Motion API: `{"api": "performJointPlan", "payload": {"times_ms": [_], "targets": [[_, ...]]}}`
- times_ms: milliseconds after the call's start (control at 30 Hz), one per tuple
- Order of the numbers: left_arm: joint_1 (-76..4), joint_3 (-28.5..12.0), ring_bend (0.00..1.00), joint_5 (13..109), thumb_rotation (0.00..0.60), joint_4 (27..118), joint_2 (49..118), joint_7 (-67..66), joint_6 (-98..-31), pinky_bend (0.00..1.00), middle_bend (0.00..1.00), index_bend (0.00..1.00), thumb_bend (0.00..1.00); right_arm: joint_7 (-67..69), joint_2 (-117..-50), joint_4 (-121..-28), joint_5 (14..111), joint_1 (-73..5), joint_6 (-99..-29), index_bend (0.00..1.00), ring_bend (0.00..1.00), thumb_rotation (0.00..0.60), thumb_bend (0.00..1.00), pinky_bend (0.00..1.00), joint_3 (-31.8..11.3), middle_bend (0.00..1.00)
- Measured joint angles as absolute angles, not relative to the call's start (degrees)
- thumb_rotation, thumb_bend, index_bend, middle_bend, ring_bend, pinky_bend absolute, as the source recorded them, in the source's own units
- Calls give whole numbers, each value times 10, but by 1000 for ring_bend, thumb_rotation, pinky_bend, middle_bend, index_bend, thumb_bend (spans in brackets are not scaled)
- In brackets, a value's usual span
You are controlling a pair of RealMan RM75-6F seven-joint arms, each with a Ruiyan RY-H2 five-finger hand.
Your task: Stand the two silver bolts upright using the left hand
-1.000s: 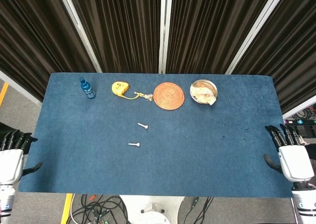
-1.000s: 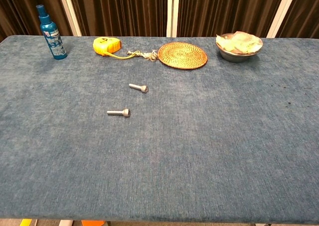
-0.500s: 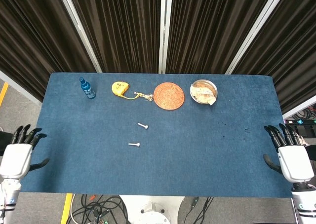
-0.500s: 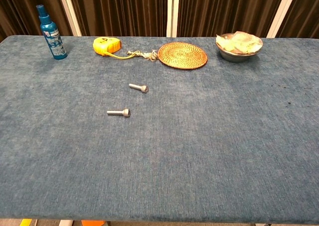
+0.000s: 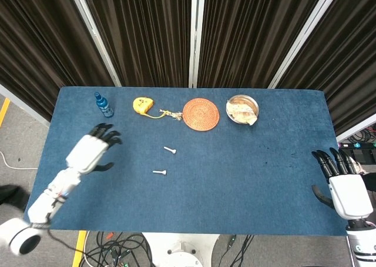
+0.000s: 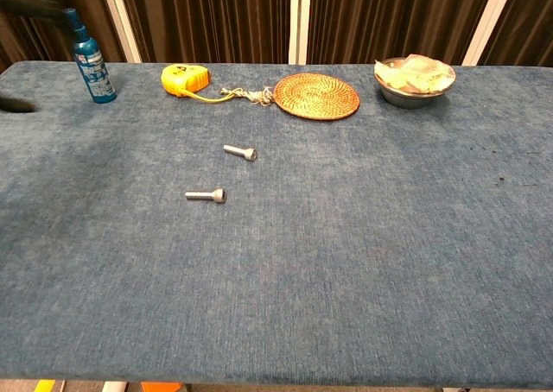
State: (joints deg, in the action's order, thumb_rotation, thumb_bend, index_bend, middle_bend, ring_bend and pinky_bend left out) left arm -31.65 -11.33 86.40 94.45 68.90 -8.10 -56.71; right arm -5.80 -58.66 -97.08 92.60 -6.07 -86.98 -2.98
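Two silver bolts lie on their sides near the middle of the blue table: the far bolt (image 5: 170, 150) (image 6: 241, 153) and the near bolt (image 5: 159, 172) (image 6: 206, 196). My left hand (image 5: 93, 150) hovers over the table's left part, fingers spread and empty, well left of both bolts. In the chest view only its dark blurred fingertips (image 6: 30, 3) show at the top left corner. My right hand (image 5: 342, 187) stays off the table's right edge, fingers apart, holding nothing.
Along the far edge stand a blue spray bottle (image 5: 104, 104) (image 6: 91, 58), a yellow tape measure (image 5: 141, 106) (image 6: 184, 79), a woven round mat (image 5: 201, 113) (image 6: 316, 95) and a metal bowl (image 5: 242, 110) (image 6: 414, 82) with crumpled paper. Dark curtains hang behind.
My left hand has swung from beyond the table's left edge inward over the table toward the bolts. The right hand has barely shifted; the bolts have not moved.
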Motion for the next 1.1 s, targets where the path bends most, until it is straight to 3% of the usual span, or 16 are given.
{"api": "performJointPlan", "payload": {"times_ms": [400,600,1100], "targets": [[-480,-139,137,799,600,770,857,-137,-419,108,265,399,229,-59,-579,-971,907,-56,-870,95,0,600,186,9,-34,140],[-538,-143,96,750,600,676,925,-166,-368,38,240,427,239,-59,-577,-970,897,-56,-865,95,0,600,186,9,-37,140],[-599,-139,35,601,600,593,1012,-248,-334,0,203,477,277,-45,-577,-959,887,-56,-859,95,0,600,186,8,-38,140]]}}
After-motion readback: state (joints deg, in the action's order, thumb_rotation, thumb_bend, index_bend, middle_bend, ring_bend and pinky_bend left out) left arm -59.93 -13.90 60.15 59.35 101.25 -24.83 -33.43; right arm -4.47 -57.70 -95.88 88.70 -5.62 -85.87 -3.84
